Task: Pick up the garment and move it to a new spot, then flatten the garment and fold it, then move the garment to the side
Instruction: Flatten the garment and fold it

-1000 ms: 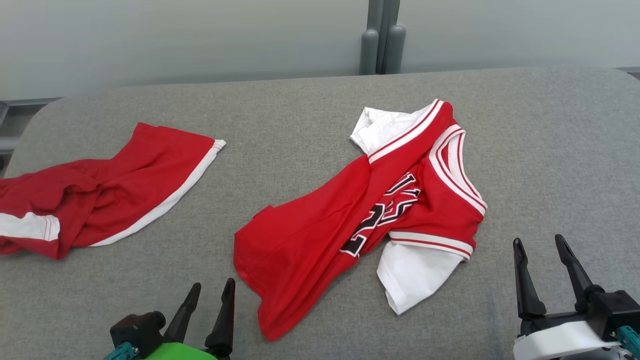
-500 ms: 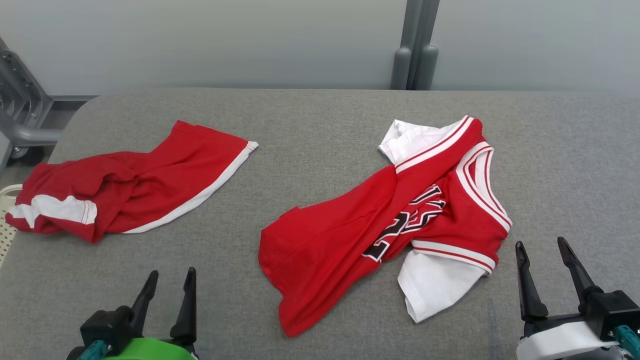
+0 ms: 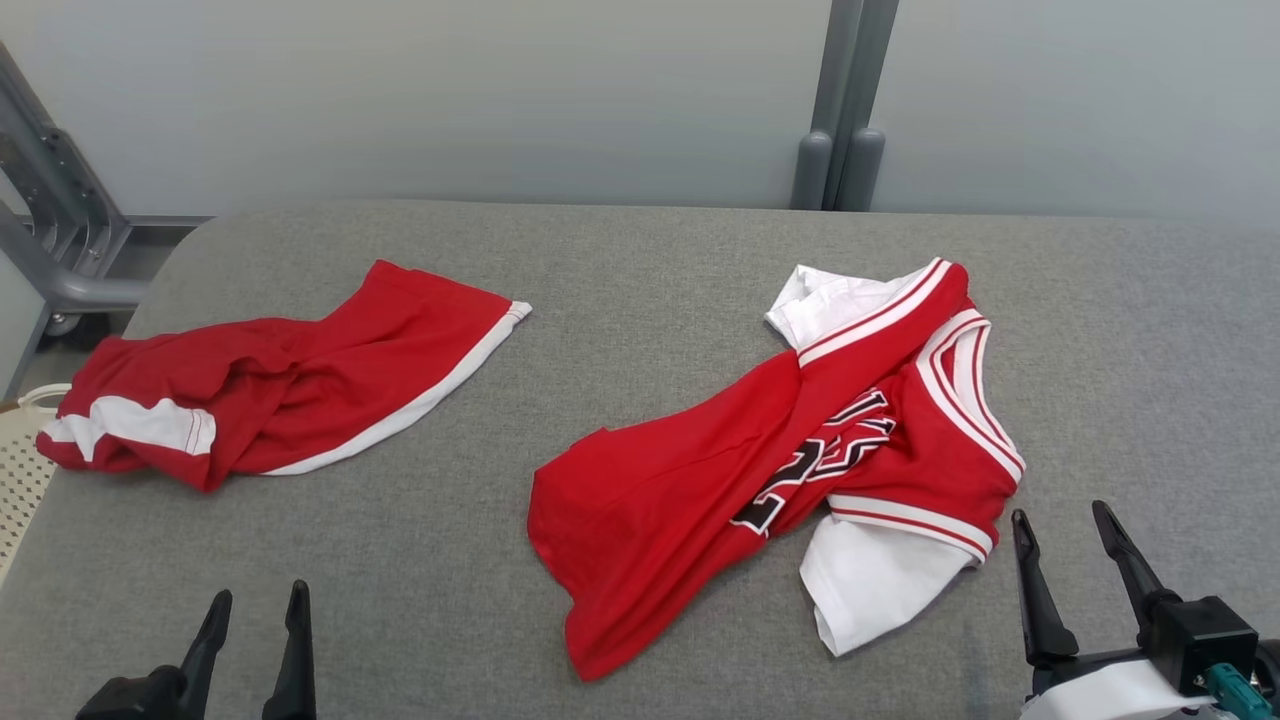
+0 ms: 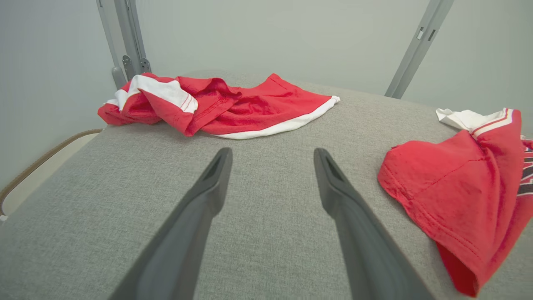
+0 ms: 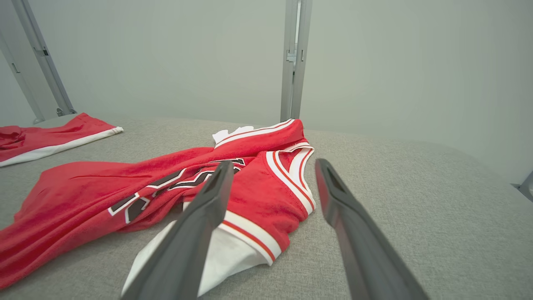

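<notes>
Broadly, a pale grey wall (image 3: 450,100) backs a wide table covered in grey woven fabric (image 3: 650,300), which bears both pieces of clothing.

The crumpled red jersey with white sleeves, red-and-white striped trim and black lettering (image 3: 680,480) lies right of the table's centre. It is bunched and twisted rather than flat. Its red hem points toward the robot, one white sleeve is at the far end, and the other spills out at the near right.

A rumpled pair of red shorts with white bands (image 3: 300,380) sits well apart from it on the table's left side, reaching to the left edge. Bare fabric separates the two pieces.

Behind the table a grey metal post (image 3: 845,100) rises against the wall. An angled grey metal frame (image 3: 50,230) stands off the table's left corner, and below it shows the rim of a white perforated basket (image 3: 15,470).

The left gripper (image 3: 259,592) is at the near left over bare table, its dark fingers moderately apart with nothing between them. The shorts lie ahead of it and the jersey's hem is off to its right.

The right gripper (image 3: 1059,512) is at the near right with its fingers spread wide and empty. It is just beside the jersey's near white sleeve and does not touch it. Nothing lies between it and the cloth.
</notes>
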`<state>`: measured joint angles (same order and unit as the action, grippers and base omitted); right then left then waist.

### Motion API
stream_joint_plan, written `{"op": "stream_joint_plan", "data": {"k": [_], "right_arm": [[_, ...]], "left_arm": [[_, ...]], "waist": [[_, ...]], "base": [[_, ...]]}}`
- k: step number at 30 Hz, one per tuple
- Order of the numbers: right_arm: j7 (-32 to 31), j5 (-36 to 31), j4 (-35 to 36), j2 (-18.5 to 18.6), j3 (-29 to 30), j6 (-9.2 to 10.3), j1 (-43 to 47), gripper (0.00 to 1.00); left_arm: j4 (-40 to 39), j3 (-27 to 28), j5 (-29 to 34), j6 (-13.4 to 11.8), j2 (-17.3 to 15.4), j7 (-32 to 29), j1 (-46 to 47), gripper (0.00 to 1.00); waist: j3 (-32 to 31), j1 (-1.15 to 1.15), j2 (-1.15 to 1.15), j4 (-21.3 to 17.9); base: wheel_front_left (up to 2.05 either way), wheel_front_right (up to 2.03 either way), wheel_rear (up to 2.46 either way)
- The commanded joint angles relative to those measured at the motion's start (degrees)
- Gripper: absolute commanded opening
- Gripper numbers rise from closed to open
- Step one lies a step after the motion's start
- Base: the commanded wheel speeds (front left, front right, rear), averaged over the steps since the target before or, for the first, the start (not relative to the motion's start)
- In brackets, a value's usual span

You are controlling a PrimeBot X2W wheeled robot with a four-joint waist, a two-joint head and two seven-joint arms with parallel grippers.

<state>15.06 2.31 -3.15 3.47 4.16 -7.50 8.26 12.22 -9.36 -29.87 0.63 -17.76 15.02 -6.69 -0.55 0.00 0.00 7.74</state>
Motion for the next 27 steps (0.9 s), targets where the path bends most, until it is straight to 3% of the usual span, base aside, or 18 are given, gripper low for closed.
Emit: {"op": "stream_joint_plan", "data": {"k": [1, 8, 27], "right_arm": [[0.2, 0.0, -0.2, 0.1, 0.1, 0.01, 0.9, 1.0], [0.2, 0.3, -0.9, 0.6, 1.0, 0.02, 1.2, 1.0], [0.2, 0.6, -2.9, 0.3, 3.6, 0.02, 1.9, 1.0]], "left_arm": [[0.0, 0.7, 0.7, 0.6, 0.1, 0.2, -0.9, 1.0], [-0.2, 2.5, 3.0, 3.3, 2.0, 0.2, -2.0, 1.0], [0.1, 5.4, 7.2, 6.1, 5.2, 0.2, -3.1, 1.0]], "waist": [[-0.1, 0.0, 0.0, -0.2], [-0.2, 0.0, 0.0, -0.9], [-0.6, 0.0, 0.0, -2.9]], "base": [[0.0, 0.0, 0.0], [0.0, 0.0, 0.0], [0.0, 0.0, 0.0]]}}
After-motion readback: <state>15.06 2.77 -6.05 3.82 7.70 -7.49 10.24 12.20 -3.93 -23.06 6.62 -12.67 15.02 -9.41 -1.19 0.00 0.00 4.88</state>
